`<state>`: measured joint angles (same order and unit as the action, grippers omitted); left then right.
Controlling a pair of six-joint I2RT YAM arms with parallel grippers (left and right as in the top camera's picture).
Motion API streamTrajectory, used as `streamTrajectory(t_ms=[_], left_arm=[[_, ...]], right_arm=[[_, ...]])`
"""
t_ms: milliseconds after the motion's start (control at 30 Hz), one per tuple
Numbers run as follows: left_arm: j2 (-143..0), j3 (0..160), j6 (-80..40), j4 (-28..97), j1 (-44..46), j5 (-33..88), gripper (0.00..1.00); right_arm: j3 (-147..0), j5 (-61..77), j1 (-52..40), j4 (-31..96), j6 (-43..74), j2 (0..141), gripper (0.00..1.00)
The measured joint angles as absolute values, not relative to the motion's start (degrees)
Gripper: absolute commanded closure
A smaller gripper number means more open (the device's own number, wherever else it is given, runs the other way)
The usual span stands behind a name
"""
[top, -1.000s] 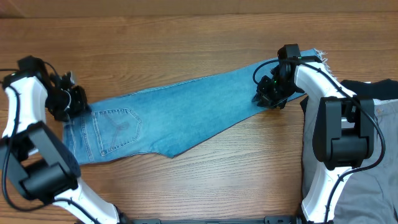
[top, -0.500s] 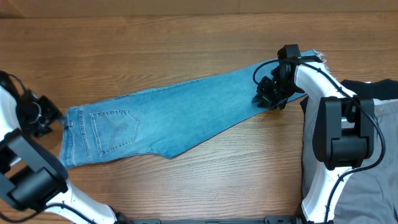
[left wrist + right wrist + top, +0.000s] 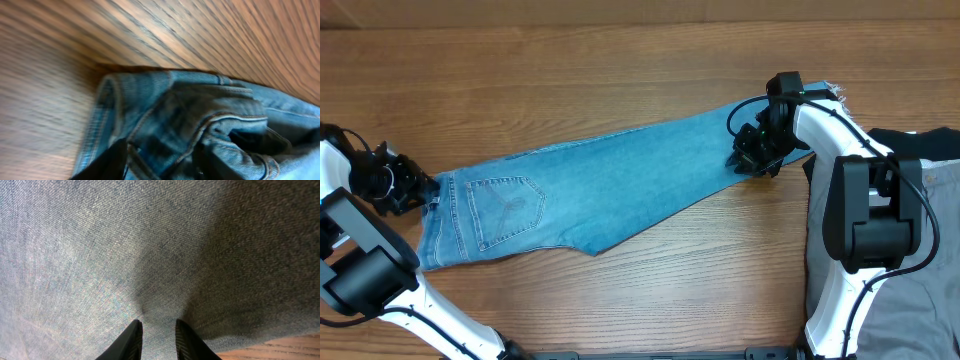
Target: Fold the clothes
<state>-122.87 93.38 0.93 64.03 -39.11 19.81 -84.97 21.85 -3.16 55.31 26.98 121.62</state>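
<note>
Overhead view: the light blue denim jeans (image 3: 590, 185) lay flat along the brown wooden table (image 3: 620, 60), waistband toward the left arm and legs running up to the right. One stitched back pocket (image 3: 505, 208) faced up. The frayed ankle hem (image 3: 835, 92) showed only as a pale fringe behind the right arm, which covered the rest of it.

The right gripper (image 3: 752, 157) sat on the leg near the ankle end. In its wrist view the two black fingers (image 3: 131, 341) stood close together with a puckered ridge of denim between them, so we recorded it as part open on the jeans. Only a sliver of table showed at that frame's lower right corner.

The left gripper (image 3: 423, 190) was at the waistband edge, at the jeans' far left end. Its wrist view was motion-blurred: one dark finger (image 3: 107, 160) was plain at the bottom edge, and the other was dim among dark folds of the waistband. This claw was part open; we could not tell whether it was closing.

At the right edge, grey trousers (image 3: 920, 290) and a black garment (image 3: 925, 145) were cut off by the frame and partly covered by the right arm.
</note>
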Motion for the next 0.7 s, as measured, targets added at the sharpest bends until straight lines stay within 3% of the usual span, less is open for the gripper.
streamTrajectory(t_ms=[167,400,700], left_arm=[[-123.3,93.4,4.9,65.8,-39.2,26.2,0.73],[-123.8,93.4,14.7,74.1,-39.4,40.5,0.96],[-123.2,93.5,16.0,75.7,-41.8,42.0,0.96]], right_arm=[[-85.0,21.7,-3.1,55.5,27.0,121.6,0.74],[-85.0,21.6,-3.1,55.5,27.0,121.6,0.74],[-85.0,21.5,-3.1,55.6,27.0,121.6,0.74]])
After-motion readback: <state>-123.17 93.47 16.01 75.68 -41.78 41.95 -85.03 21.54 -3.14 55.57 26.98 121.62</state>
